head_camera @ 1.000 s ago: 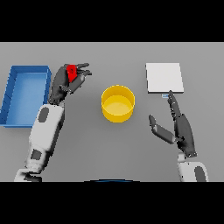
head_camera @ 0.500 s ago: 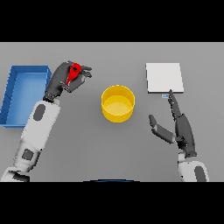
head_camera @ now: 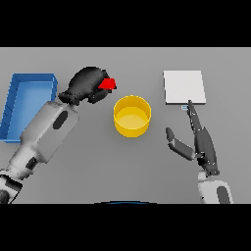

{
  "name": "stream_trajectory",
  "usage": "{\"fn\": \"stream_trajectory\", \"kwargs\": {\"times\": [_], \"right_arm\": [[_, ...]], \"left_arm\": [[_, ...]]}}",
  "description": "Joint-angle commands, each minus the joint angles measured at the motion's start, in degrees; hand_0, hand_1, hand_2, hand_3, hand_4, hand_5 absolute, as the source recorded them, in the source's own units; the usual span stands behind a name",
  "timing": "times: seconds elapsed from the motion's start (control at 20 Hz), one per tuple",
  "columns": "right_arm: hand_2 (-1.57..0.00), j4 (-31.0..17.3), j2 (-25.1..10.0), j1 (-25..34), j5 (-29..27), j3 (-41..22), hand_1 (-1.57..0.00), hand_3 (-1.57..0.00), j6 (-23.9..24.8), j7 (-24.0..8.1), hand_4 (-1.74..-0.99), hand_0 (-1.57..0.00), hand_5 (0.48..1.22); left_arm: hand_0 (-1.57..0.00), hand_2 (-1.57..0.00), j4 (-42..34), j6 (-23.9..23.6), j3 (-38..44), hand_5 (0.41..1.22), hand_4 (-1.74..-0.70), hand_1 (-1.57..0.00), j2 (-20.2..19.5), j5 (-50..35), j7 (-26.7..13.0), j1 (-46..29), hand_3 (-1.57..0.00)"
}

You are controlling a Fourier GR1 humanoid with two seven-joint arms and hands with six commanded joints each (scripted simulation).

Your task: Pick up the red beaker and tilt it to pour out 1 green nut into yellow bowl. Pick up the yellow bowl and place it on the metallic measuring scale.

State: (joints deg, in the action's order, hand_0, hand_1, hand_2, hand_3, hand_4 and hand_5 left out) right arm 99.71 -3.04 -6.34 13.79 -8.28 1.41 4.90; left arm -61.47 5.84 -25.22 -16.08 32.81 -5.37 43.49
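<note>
The left robot hand [head_camera: 87, 84] curls round the beaker [head_camera: 108, 84], hiding all but a red corner. No nut can be made out. The tray [head_camera: 19, 105] has its near corner hidden behind the left forearm.

No text, label, brand, number or sign can be read anywhere: none on the red beaker [head_camera: 108, 84], yellow bowl [head_camera: 132, 115], measuring scale [head_camera: 184, 87] or blue bin [head_camera: 27, 81].
</note>
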Motion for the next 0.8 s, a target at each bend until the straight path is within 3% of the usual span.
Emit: {"fn": "stream_trajectory", "kwargs": {"times": [0.0,0.1,0.15,0.2,0.5,0.75], "right_arm": [[0.0,0.17,-0.04,-0.44,0.12,-0.19,0.0,0.0,-0.14,-0.09,-1.183,0.0,0.673],[0.0,0.31,-0.38,-0.36,-0.67,0.43,0.0,0.0,-0.41,-0.5,-1.187,0.0,0.676],[0.0,0.13,-0.4,-0.59,-0.98,0.66,0.0,0.0,-0.47,-0.57,-1.191,0.0,0.675],[0.0,0.74,-0.2,-0.8,-1.18,0.46,0.0,0.0,-0.59,-0.83,-1.19,0.0,0.675],[0.0,-0.11,1.08,-1.44,-3.52,1.3,0.0,0.0,-0.81,-1.24,-1.206,0.0,0.639],[0.0,0.1,1.08,-1.51,-1.66,0.78,0.0,0.0,0.29,0.31,-1.214,0.0,0.6]], "left_arm": [[-1.57,-1.57,0.42,0.62,-1.88,1.183,-1.74,-1.57,-0.52,2.16,-0.54,1.15,-1.57],[-1.57,-1.57,1.77,3.09,-4.87,1.197,-1.74,-1.57,-1.32,5.17,-1.68,4.21,-1.57],[-1.57,-1.57,2.52,4.86,-6.72,1.202,-1.69,-1.57,-1.65,6.91,-2.37,5.33,-1.57],[-1.57,-1.57,3.35,5.78,-8.49,1.205,-1.7,-1.57,-1.94,8.91,-2.33,6.29,-1.49],[-1.57,-1.57,7.87,12.28,-16.83,1.217,-1.72,-1.57,-1.69,17.5,1.92,14.17,-1.29],[-1.57,-1.57,10.14,13.76,-22.57,1.22,-1.73,-1.57,-1.23,23.02,7.22,18.22,-1.48]]}}
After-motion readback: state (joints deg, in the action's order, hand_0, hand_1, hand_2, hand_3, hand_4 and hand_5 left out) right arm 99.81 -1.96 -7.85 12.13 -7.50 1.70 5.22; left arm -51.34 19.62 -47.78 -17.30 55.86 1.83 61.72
